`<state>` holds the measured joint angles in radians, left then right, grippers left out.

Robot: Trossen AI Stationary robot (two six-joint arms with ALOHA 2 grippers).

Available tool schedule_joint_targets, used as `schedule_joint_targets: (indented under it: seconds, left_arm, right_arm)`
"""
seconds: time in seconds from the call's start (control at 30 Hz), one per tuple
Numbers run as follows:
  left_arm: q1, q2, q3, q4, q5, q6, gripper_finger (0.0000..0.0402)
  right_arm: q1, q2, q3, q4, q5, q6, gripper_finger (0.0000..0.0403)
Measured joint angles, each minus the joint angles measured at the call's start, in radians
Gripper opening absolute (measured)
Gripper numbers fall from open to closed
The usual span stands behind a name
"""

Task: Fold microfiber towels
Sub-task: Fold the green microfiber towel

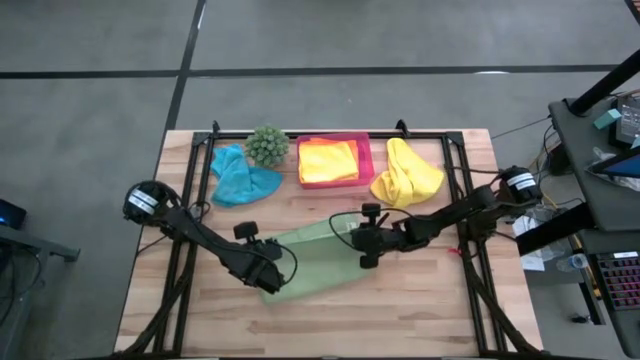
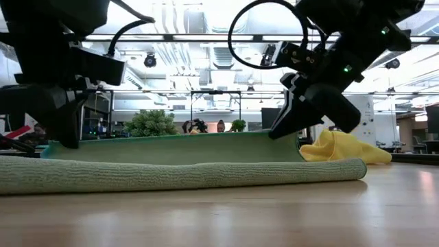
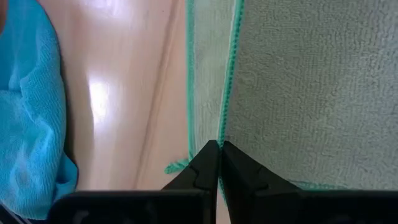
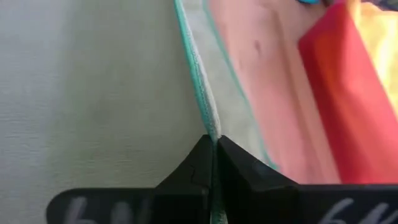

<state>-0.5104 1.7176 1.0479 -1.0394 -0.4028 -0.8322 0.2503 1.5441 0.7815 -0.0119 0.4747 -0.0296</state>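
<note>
The light green towel (image 1: 312, 262) lies mid-table, its near part (image 2: 185, 175) resting on the wood. Its far edge (image 2: 171, 139) is raised between the grippers. My left gripper (image 1: 266, 277) is shut on one end of that edge and my right gripper (image 1: 362, 247) on the other. A teal towel (image 1: 240, 178) lies bunched at the far left and a yellow towel (image 1: 406, 177) at the far right. Another yellow towel (image 1: 328, 162) lies in the pink tray (image 1: 366, 160). My left gripper pinches the green towel's stitched hem (image 3: 224, 127) between its two fingertips, close to a corner (image 3: 177, 167). It comes from above, slanting steeply down. That end is lifted off the table. My right gripper pinches the same hem at its other end (image 4: 210, 127) between its two fingertips, slanting down from the table's right. The edge runs nearly straight across to the left gripper (image 2: 65, 137), and the cloth below it drops to the table.
A small spiky green plant (image 1: 267, 146) stands at the far edge between the teal towel and the tray. Bare wood (image 1: 400, 310) runs along the near side in front of the green towel.
</note>
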Motion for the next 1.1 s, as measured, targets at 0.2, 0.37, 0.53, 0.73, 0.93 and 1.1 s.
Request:
schedule_joint_targets:
  seconds: [0.2,0.37,0.53,0.73,0.93,1.1]
  left_arm:
    - [0.001,-0.004,-0.001,-0.005,-0.028,-0.002,0.0]
    - [0.01,-0.018,-0.006,-0.034,-0.09,-0.06,0.0]
    - [0.017,-0.018,-0.007,-0.038,-0.101,-0.073,0.0]
    - [0.018,-0.018,-0.007,-0.038,-0.048,-0.075,0.0]
    - [0.018,-0.018,-0.009,-0.036,-0.028,-0.079,0.0]
    - [0.02,-0.018,-0.014,-0.035,-0.04,-0.102,0.0]
  right_arm:
    - [-0.062,-0.011,0.0,-0.004,-0.003,-0.046,0.0009]
    - [-0.107,-0.014,0.001,-0.004,-0.021,-0.063,0.0009]
    - [-0.136,-0.005,0.001,0.02,-0.094,-0.05,0.0009]
    - [-0.151,-0.003,0.001,0.059,-0.101,-0.094,0.0009]
    - [-0.162,-0.003,0.001,0.08,-0.108,-0.116,0.0009]
    - [-0.171,-0.003,0.001,0.082,-0.109,-0.112,0.0009]
